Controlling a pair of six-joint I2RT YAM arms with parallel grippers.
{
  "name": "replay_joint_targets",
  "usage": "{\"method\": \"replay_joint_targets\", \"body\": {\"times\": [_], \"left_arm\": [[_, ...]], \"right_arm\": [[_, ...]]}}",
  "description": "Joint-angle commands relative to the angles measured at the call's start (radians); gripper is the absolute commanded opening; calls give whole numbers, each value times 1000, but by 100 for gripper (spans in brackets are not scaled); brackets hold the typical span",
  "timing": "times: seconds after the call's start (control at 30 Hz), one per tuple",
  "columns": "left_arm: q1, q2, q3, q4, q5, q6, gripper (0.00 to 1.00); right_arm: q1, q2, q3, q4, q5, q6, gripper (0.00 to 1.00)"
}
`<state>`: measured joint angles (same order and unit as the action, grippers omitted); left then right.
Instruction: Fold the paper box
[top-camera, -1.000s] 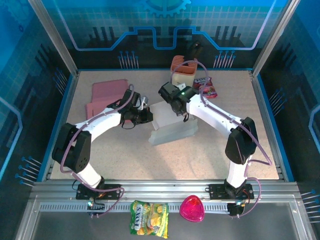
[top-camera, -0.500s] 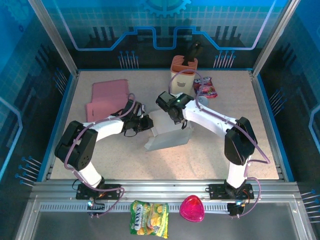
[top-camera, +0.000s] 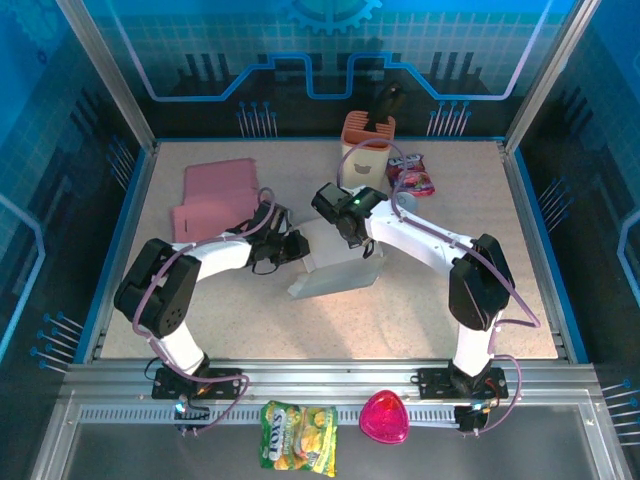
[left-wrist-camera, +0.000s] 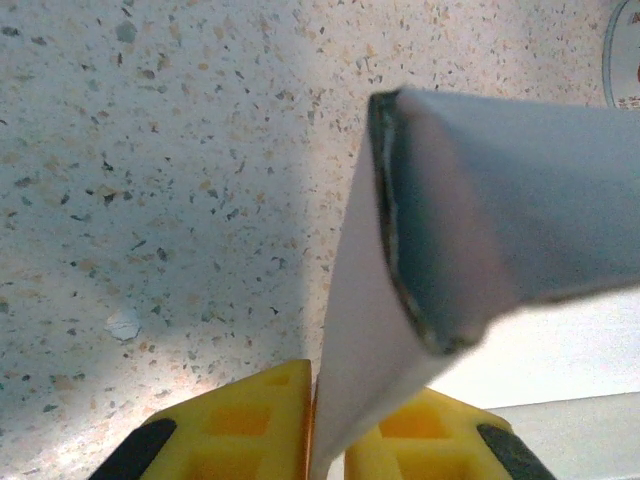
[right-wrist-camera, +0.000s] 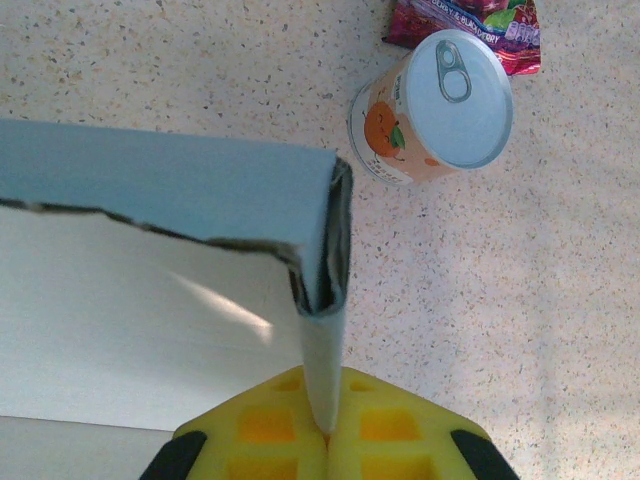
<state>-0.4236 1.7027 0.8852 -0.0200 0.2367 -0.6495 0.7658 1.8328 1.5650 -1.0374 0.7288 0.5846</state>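
**In the middle of the table, two grippers on one box**

At the centre of the speckled stone-look table (top-camera: 450, 290) lay the white paper box (top-camera: 335, 268), partly folded, its long body flat on the surface and one panel raised between the two arms. In the left wrist view, a thin upright flap of it (left-wrist-camera: 345, 350) ran down between the yellow pads, and above it a doubled, rounded fold edge curved away to the right.

The left gripper (top-camera: 297, 246) met the box at its left end, fingers drawn narrow with the flap pinched between them (left-wrist-camera: 325, 435). The right gripper (top-camera: 368, 246) came in from the right, its fingers closed tight on a thin standing wall of the box (right-wrist-camera: 327, 420), where a torn-looking edge ran off to the left.

Just beyond the box stood an orange-printed tin can with a pull-tab lid (right-wrist-camera: 432, 108), and beside it a red and purple snack packet (right-wrist-camera: 470, 30). Flat pink sheets (top-camera: 212, 195) lay well apart at the far left. On the near rail sat a yellow crisp bag (top-camera: 298, 436) and a pink heart-shaped dish (top-camera: 385, 418).
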Motion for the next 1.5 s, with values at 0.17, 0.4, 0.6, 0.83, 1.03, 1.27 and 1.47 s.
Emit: {"method": "replay_joint_targets", "body": {"times": [0.17, 0.4, 0.6, 0.83, 1.03, 1.27, 1.47], "left_arm": [[-34, 21, 28, -136, -163, -5, 7], [-85, 41, 89, -305, -301, -39, 0], [-117, 70, 162, -484, -401, -104, 0], [-139, 124, 251, -621, -450, -163, 0], [-158, 154, 301, -681, -480, -213, 0], [-176, 183, 333, -719, -497, -236, 0], [-180, 170, 334, -679, -482, -205, 0]], "right_arm": [[27, 8, -8, -4, 1, 26, 0], [30, 13, -6, -3, 6, 26, 0], [30, 21, -8, 5, -3, 27, 0], [31, 25, -5, 14, -17, 24, 0], [31, 19, -10, 20, -20, 26, 0], [35, 5, -26, 32, -22, 29, 0], [35, -2, -39, 39, -27, 32, 0]]}}
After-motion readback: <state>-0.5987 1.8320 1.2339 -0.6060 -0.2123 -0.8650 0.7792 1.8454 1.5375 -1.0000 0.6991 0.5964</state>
